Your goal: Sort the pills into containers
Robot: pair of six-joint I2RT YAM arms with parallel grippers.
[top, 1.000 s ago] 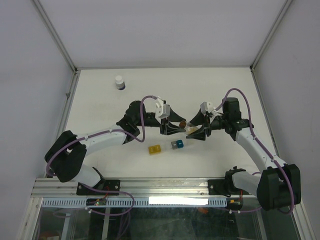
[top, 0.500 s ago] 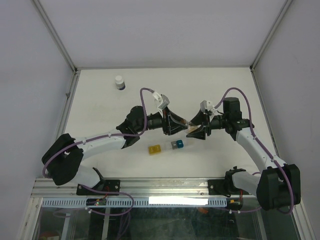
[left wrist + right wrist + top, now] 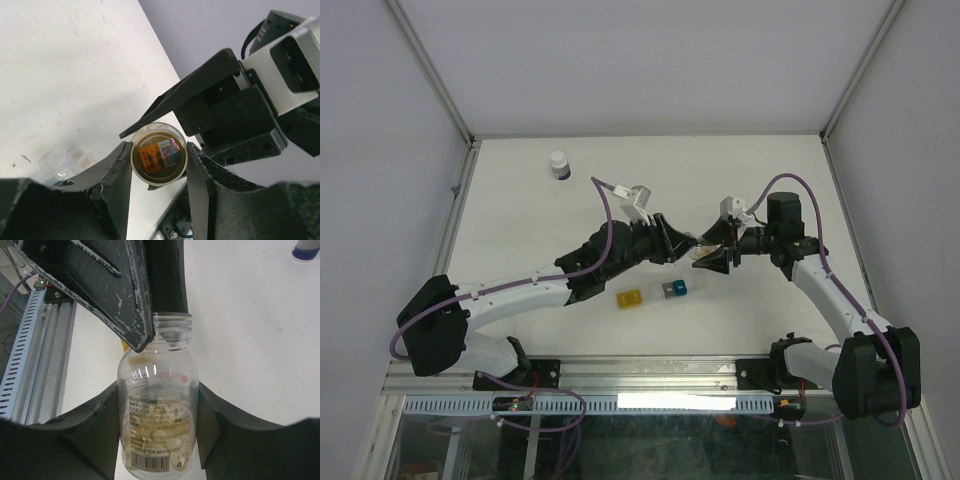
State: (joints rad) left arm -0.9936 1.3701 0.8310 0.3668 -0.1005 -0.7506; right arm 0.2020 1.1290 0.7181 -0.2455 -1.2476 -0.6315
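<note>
seen from above, two black-and-white robot arms rise from a metal rail (image 3: 620,372) at 6 o'clock and bend inward over a white table (image 3: 520,215).

just past the rail, near the table's centre, lie the pillbox containers. a yellow pillbox cube (image 3: 629,298) lies alone. a little toward 3 o'clock, a blue pillbox cube (image 3: 680,288) lies with a grey cube (image 3: 667,290) touching its 9 o'clock side. they are too small to tell whether their lids are up.

a step farther toward 12 o'clock, beyond the cubes, the two grippers meet tip to tip. the right gripper (image 3: 713,259) comes in from 3 o'clock with its jaws clamped on the body of a clear vial (image 3: 159,405). its wrist camera shows both fingers pressed against the vial's sides and the label facing the lens. pale tan pills (image 3: 159,436) are heaped in the end nearest the wrist. the vial is off the table, its threaded neck pointing toward 9 o'clock.

the left gripper (image 3: 688,246) comes in from 9 o'clock with its jaws drawn close together around that neck end. its wrist camera looks straight at the round mouth, with a fingertip touching each side. whether a cap sits on the neck cannot be told.

far off at 11 o'clock, well apart from everything, stands a small dark bottle with a white cap (image 3: 559,164).
</note>
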